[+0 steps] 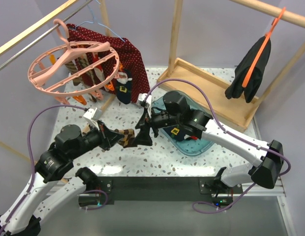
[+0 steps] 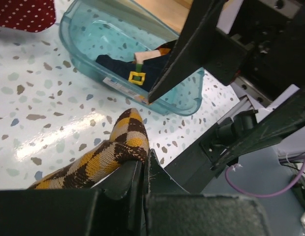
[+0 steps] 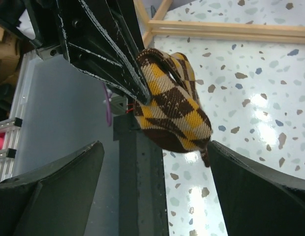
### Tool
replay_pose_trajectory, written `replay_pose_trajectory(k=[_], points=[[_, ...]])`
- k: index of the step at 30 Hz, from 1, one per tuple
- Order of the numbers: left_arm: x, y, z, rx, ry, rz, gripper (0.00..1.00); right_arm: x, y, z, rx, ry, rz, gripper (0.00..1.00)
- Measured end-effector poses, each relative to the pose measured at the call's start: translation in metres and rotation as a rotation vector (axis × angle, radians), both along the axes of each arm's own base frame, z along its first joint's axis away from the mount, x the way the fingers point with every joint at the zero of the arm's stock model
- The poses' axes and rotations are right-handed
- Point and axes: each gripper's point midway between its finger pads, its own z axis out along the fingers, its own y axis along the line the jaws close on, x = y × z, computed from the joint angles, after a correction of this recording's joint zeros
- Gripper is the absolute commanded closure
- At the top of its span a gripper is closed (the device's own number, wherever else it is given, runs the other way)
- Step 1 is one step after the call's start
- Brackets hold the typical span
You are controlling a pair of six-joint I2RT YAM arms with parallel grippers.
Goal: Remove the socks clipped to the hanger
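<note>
Pinching a brown-and-yellow argyle sock (image 3: 172, 105), left gripper (image 2: 142, 164) is clamped on it in mid-air over the table (image 1: 113, 158), near the teal bin (image 1: 192, 150), well apart from the pink hanger (image 1: 30, 73). Right gripper (image 1: 142, 132) is spread wide, a finger either side of the sock, not touching.

Risks: right jaws nip left's fingers instead of cloth, or left lets go early and the sock drops short of the bin.

Long axis runs roughly arm to arm, rounded end toward right gripper.

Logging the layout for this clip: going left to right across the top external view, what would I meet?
pink ring hanger → argyle sock → teal bin → black garment
</note>
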Motion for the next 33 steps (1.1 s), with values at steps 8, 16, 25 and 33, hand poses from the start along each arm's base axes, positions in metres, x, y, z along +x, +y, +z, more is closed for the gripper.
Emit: replay_pose_trajectory(k=[8,16,25,33], points=[[-0.013,-0.018,0.022,-0.082,-0.051,-0.130,1.00,-0.012,0.014,-0.002,0.023,0.039,0.062,0.20],[-0.022,-0.027,0.037,-0.130,-0.090,-0.209,1.00,-0.014,0.019,-0.007,0.017,0.052,0.060,0.22],[-0.025,-0.030,0.038,-0.139,-0.095,-0.233,0.94,-0.007,0.020,-0.012,0.013,0.062,0.007,1.00],[-0.019,-0.029,0.032,-0.127,-0.083,-0.205,0.36,0.010,0.010,-0.022,-0.025,0.047,-0.143,1.00]])
